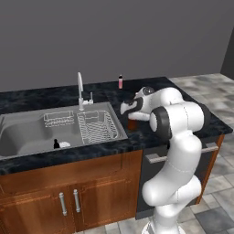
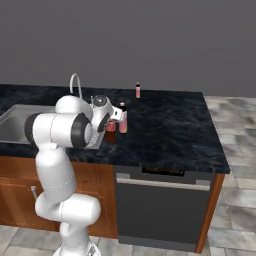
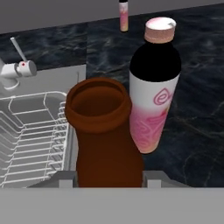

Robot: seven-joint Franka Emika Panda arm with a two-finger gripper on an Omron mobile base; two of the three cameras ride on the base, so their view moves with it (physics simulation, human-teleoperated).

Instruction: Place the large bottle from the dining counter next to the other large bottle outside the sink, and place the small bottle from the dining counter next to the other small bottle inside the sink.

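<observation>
Brown, narrow-necked large bottle [image 3: 105, 131] sits clenched in the jaws beside the pale tall bottle [image 3: 154, 83]; rigid, smooth, likely top-heavy, best gripped low on its body.

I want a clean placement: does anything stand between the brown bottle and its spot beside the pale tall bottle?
Nothing visible does. The brown bottle, in the claw, is already close beside the pale bottle.
</observation>
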